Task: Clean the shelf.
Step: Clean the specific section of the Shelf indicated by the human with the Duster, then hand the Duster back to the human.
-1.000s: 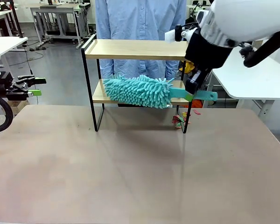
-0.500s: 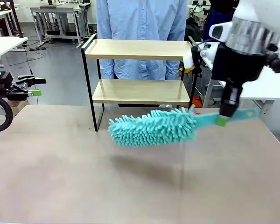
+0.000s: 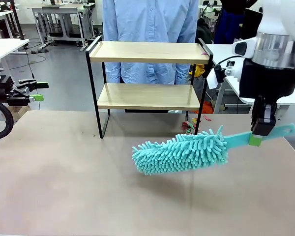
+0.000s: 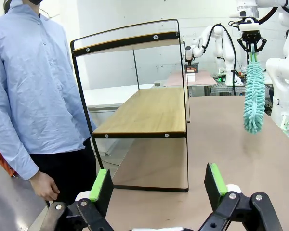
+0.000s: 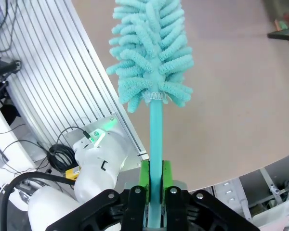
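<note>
Two light wooden boards in a black metal frame, the shelf [image 3: 147, 73], stands at the worktop's [image 3: 88, 187] far edge. Right gripper [image 3: 258, 139] clamps a fluffy turquoise duster [image 3: 182, 152] mid-air; left gripper [image 4: 156, 185] gapes.

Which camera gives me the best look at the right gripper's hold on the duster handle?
Right wrist view: the right gripper pinches the duster handle up close. Front view shows the grip side-on; left wrist view, far off.
</note>
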`<state>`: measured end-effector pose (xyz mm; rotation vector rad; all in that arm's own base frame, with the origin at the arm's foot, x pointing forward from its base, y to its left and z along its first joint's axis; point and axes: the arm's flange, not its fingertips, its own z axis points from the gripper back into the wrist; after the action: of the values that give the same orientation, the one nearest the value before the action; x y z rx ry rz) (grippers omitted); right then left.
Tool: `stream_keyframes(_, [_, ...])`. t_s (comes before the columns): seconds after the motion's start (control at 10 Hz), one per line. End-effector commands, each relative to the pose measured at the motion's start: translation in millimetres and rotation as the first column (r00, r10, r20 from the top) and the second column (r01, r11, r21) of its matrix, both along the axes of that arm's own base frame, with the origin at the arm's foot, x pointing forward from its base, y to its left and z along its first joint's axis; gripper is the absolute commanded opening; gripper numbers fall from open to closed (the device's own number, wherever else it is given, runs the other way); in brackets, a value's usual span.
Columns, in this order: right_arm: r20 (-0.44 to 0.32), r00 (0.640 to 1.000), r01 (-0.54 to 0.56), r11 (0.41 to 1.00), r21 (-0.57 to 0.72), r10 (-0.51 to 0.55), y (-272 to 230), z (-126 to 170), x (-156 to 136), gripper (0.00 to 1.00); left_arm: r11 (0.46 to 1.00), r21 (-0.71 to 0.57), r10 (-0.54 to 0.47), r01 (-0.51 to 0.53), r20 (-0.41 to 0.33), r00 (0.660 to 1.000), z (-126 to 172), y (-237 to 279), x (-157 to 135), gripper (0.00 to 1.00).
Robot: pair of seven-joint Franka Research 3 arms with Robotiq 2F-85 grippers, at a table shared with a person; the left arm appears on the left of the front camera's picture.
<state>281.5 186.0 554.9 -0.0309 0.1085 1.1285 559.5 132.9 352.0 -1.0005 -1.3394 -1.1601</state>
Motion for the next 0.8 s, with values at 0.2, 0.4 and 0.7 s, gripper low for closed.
stream_keyframes(0.2, [0.005, 1.000, -0.010, 1.000, -0.002, 0.010, 3.9, 0.2, -3.0, 0.13, 1.000, -0.002, 0.001, -0.001, 0.013, 1.000, 2.6, -1.2, -2.5, 1.00])
stream_keyframes(0.4, [0.005, 1.000, -0.010, 1.000, -0.002, 0.010, 3.9, 0.2, -3.0, 0.13, 1.000, -0.002, 0.001, -0.001, 0.013, 1.000, 2.6, -1.2, -2.5, 1.00])
stream_keyframes(0.7, [0.005, 1.000, -0.010, 1.000, -0.002, 0.010, 3.9, 0.2, -3.0, 0.13, 1.000, -0.002, 0.001, -0.001, 0.013, 1.000, 2.6, -1.2, -2.5, 1.00])
